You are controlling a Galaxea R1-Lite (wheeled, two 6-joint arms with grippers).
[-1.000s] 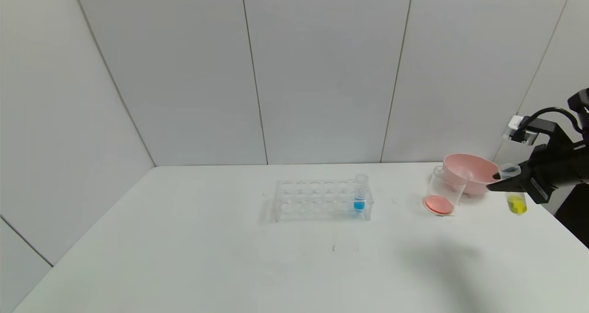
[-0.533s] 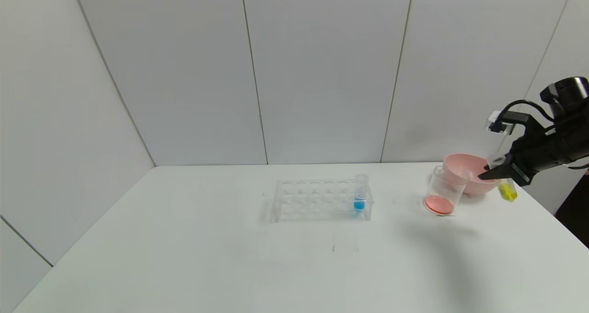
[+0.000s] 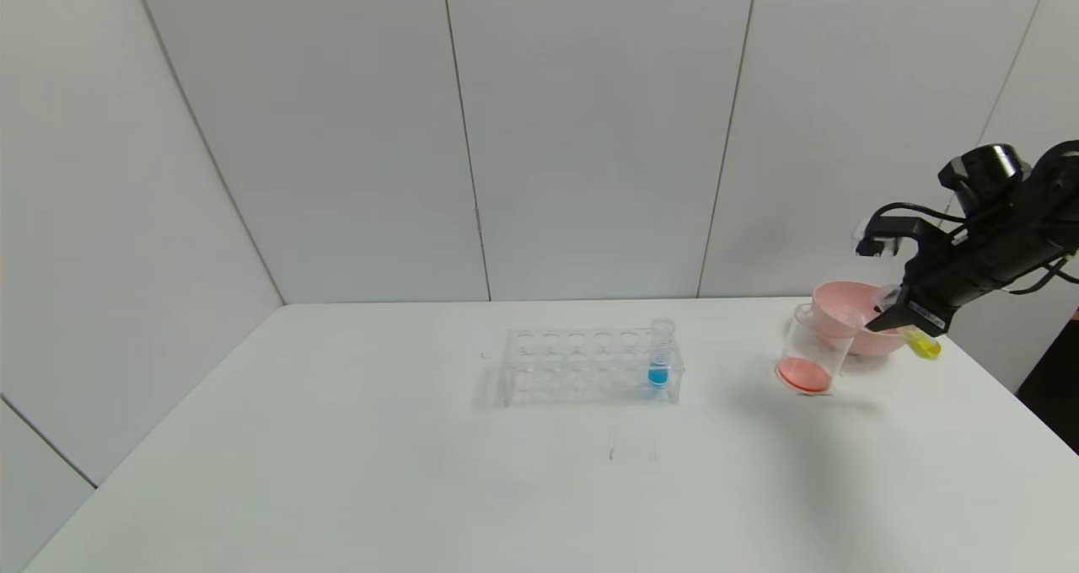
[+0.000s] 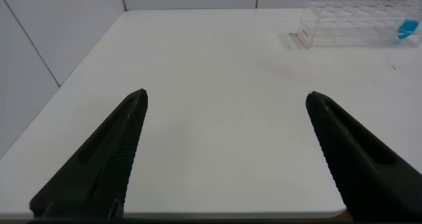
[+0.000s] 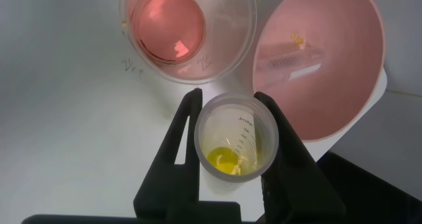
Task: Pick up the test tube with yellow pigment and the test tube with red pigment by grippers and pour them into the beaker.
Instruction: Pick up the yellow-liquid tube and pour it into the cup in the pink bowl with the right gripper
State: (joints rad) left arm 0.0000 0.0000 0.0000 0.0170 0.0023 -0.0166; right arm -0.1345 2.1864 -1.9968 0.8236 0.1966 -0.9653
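White surface (image 3: 421,472) and pale wall panels frame the work. My right tool (image 5: 227,128) is clamped around the test tube with yellow pigment (image 5: 234,138), held above the far right corner beside the pink bowl (image 3: 856,312), which holds an emptied tube. The beaker (image 3: 811,350) just beyond holds red liquid. To pour well, I should bring the tube's mouth over the beaker's rim, not the bowl, then tilt slowly. My left tool (image 4: 224,151) hangs spread open over bare surface, well apart from the rack (image 3: 590,366) and its blue tube.
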